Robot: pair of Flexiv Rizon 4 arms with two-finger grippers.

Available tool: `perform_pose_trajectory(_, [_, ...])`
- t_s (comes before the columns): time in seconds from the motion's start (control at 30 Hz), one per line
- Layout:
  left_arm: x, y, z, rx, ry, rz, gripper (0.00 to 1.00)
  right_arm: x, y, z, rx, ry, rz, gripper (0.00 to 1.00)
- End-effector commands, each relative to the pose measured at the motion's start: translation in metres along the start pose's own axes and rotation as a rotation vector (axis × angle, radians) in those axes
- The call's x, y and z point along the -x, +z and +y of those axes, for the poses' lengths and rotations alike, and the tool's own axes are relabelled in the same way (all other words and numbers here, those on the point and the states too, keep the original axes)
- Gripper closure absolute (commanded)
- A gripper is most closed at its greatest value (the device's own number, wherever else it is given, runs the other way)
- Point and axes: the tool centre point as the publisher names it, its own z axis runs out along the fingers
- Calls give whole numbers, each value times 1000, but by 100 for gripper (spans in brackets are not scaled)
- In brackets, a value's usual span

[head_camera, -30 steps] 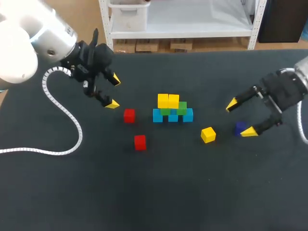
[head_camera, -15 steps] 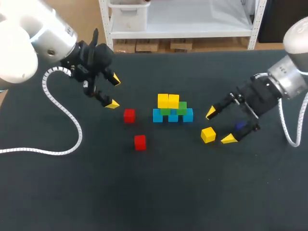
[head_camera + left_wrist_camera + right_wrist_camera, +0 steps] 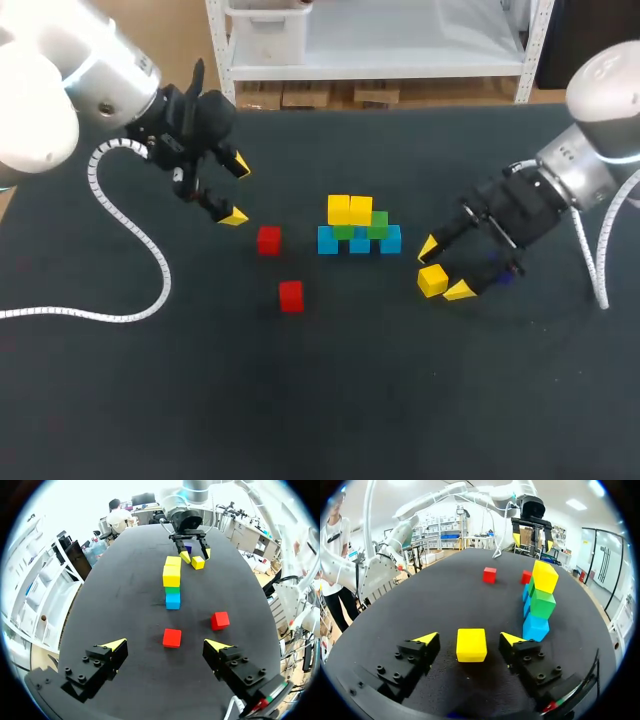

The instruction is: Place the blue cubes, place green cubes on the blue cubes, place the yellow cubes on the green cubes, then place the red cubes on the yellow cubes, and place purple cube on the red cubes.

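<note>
A stack stands mid-table: blue cubes [image 3: 360, 243] at the base, green cubes [image 3: 378, 223] on them, two yellow cubes [image 3: 350, 210] on top. A loose yellow cube [image 3: 432, 280] lies to its right, between the fingers of my right gripper [image 3: 443, 268]. In the right wrist view a gap shows on each side of this yellow cube [image 3: 471, 644], so my right gripper [image 3: 468, 639] is open. Two red cubes [image 3: 268, 240] [image 3: 291, 295] lie left of the stack. My left gripper [image 3: 237, 190] hangs open above the table's left, holding nothing. The purple cube [image 3: 188, 549] sits just behind the right gripper.
A white coiled cable [image 3: 130, 235] from my left arm lies across the table's left side. The dark table top [image 3: 400, 400] stretches bare toward the near edge.
My right gripper has moved left from beside the purple cube to straddle the loose yellow cube, and its fingers have drawn somewhat closer. The left arm has stayed still.
</note>
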Motion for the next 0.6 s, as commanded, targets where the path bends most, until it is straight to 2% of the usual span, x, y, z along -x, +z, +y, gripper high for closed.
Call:
perform_pose_trajectory(0.03, [-1,0,0,1,3,-3,0,-3,2,-1,-1,3,0,37])
perform_pose_trajectory(0.07, [-1,0,0,1,3,-3,0,-3,2,-1,-3,4,0,48])
perform_pose_trajectory(0.13, [-1,0,0,1,3,-3,0,-4,2,-2,-5,5,1,57])
perform_pose_trajectory(0.17, [-1,0,0,1,3,-3,0,-5,2,-2,-6,5,1,64])
perform_pose_trajectory(0.2, [-1,0,0,1,3,-3,0,-5,1,-2,-6,5,1,84])
perform_pose_trajectory(0.23, [-1,0,0,1,3,-3,0,-5,1,-2,-7,5,2,100])
perform_pose_trajectory(0.33, [-1,0,0,1,3,-3,0,-3,-2,-2,-20,8,6,100])
perform_pose_trajectory(0.43, [-1,0,0,1,3,-3,0,0,-10,-3,-68,43,16,100])
perform_pose_trajectory(0.6, [-1,0,0,1,3,-3,0,8,-32,-9,-237,123,29,100])
